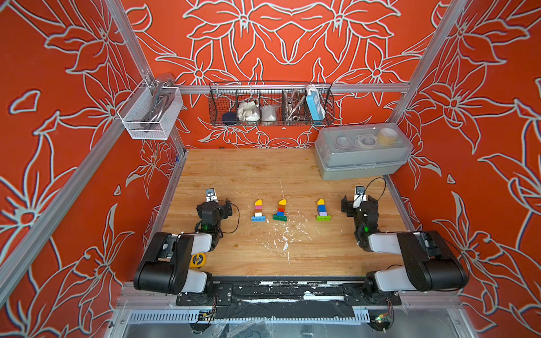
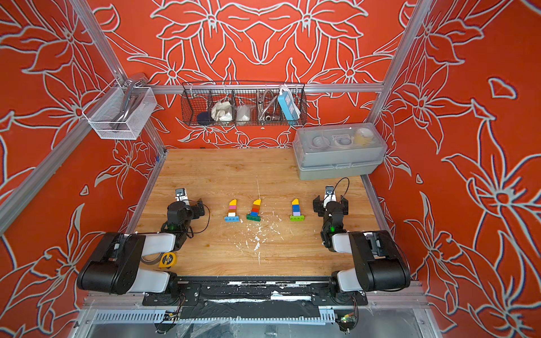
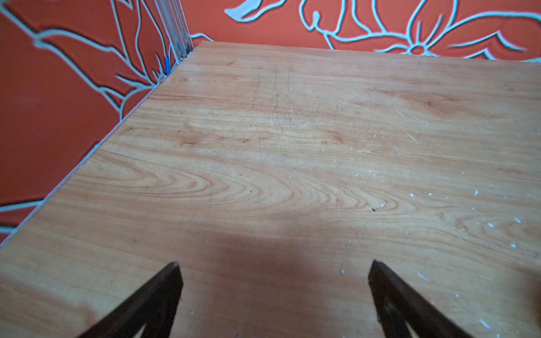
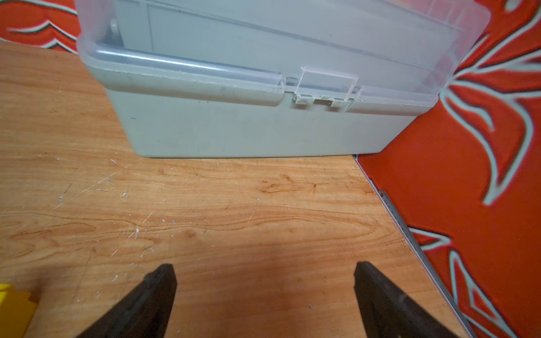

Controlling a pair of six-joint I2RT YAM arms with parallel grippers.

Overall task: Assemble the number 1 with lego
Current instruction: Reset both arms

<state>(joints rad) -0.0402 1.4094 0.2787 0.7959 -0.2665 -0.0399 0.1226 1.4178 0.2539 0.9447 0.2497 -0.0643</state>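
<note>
Three lego figures lie flat in a row on the wooden table (image 1: 248,175), seen in both top views. The left one (image 1: 258,211) has a yellow tip, pink, brown and white bricks and a light blue plate. The middle one (image 1: 280,210) is yellow, red-brown and blue on a green plate. The right one (image 1: 322,210) is yellow, blue and lilac on a lime plate. My left gripper (image 1: 214,204) hovers open left of the row, over bare wood (image 3: 274,263). My right gripper (image 1: 359,202) is open to the right of the row (image 4: 264,264); a yellow brick (image 4: 11,310) shows at its view's edge.
A grey toolbox (image 1: 363,152) with a clear lid stands at the back right, just ahead of my right gripper (image 4: 263,117). A yellow tape measure (image 1: 197,260) lies by the left arm. Wire baskets (image 1: 270,104) hang on the back rail. White flecks (image 1: 284,240) mark the wood.
</note>
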